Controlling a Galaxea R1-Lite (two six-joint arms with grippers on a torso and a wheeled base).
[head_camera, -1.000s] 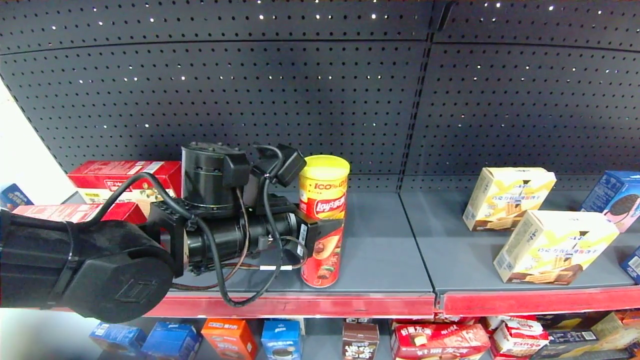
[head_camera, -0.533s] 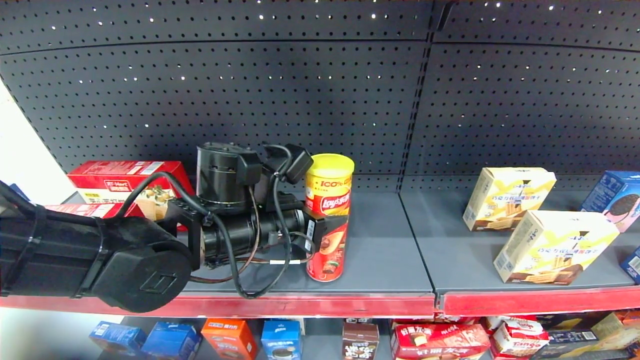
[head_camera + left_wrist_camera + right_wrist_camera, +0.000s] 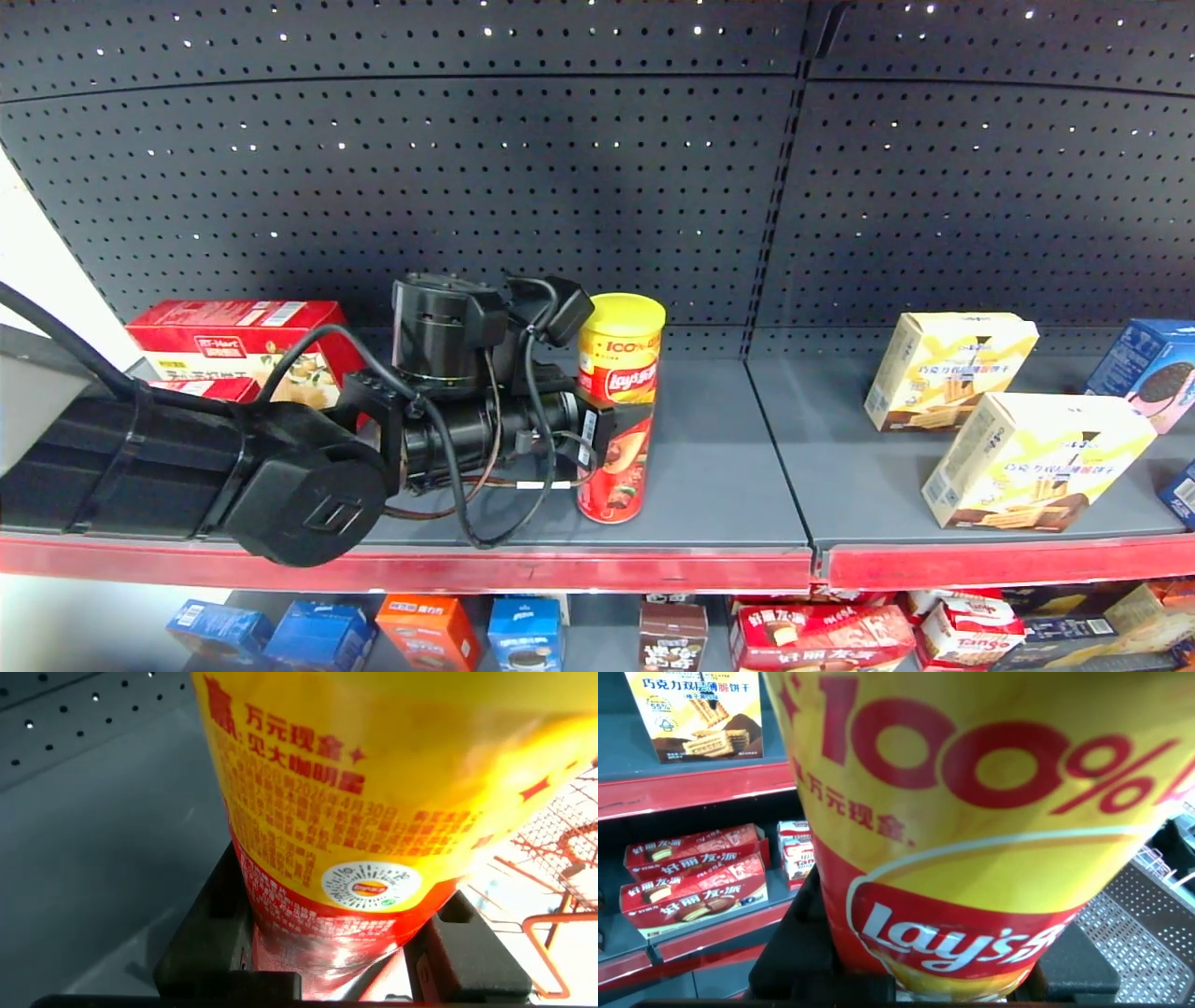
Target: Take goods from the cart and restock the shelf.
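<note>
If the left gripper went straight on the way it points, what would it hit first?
Past the chip can in its jaws, bare shelf, then probably the rear yellow box; depth unclear.

yellow-and-red chip can [image 3: 618,392], yellow lid, upright on grey shelf [image 3: 714,490] near front edge, gripped by left hand [image 3: 611,446], second can [image 3: 971,831] same design, clamped in right hand [image 3: 934,975]

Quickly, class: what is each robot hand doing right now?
Left hand: closed on the chip can.
Right hand: closed on a second chip can.
</note>
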